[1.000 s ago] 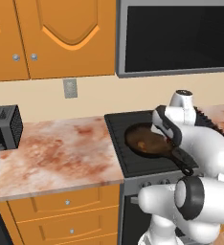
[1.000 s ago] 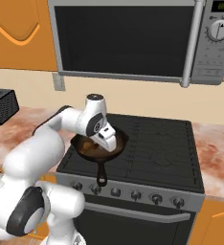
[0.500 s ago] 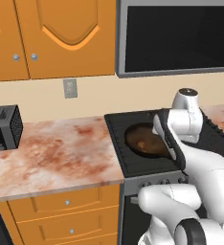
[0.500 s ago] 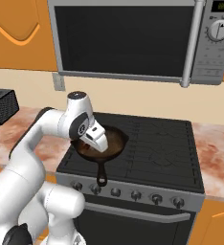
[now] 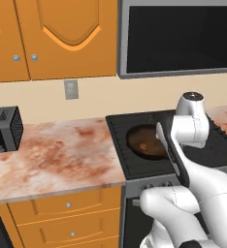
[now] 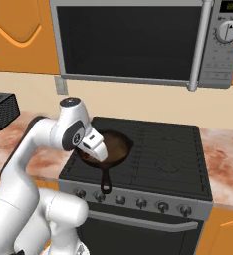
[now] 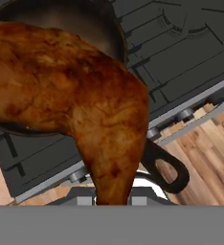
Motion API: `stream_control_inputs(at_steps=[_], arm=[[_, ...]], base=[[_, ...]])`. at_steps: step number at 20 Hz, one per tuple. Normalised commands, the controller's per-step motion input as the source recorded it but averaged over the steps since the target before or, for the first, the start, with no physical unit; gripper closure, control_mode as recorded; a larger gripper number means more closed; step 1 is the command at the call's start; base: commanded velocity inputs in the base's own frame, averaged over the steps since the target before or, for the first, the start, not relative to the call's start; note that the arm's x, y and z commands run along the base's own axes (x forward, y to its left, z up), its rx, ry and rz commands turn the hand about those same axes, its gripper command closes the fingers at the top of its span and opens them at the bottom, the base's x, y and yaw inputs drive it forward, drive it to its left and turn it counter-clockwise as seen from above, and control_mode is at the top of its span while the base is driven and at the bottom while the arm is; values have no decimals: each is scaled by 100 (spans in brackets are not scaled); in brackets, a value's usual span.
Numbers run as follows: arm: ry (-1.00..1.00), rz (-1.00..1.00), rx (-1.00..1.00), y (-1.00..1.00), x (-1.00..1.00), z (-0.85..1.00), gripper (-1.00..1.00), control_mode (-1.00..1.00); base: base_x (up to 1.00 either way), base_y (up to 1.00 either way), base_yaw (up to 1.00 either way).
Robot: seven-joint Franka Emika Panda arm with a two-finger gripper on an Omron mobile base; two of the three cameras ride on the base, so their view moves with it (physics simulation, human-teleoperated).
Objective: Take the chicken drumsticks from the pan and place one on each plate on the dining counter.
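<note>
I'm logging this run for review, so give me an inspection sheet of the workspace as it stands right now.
Surface: black stove top set between marbled worktops.
Job's things: dark pan sits on the stove's left side, handle pointing toward the front edge; one chicken drumstick is up close in the hand view, above the pan; another brown piece lies in the pan. Plates: nothing seen.
Clutter: toaster on the worktop at far left.
Grippers: pincer above the pan's near side, shut on the chicken drumstick.
Cables: nothing seen.
Surroundings: microwave above the stove, orange cabinets, wall outlet, drawers below.
</note>
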Motion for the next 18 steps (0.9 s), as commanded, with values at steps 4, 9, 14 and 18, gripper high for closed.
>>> stream_control_inputs(at_steps=[4, 9, 14, 18], arm=[[0, 0, 0, 0, 0, 0, 100, 100], [0, 0, 0, 0, 0, 0, 100, 100], [0, 0, 0, 0, 0, 0, 100, 100], [0, 0, 0, 0, 0, 0, 100, 100]], base=[[-53, 2, 1], [-64, 0, 33], [-47, 2, 93], [-19, 4, 100]])
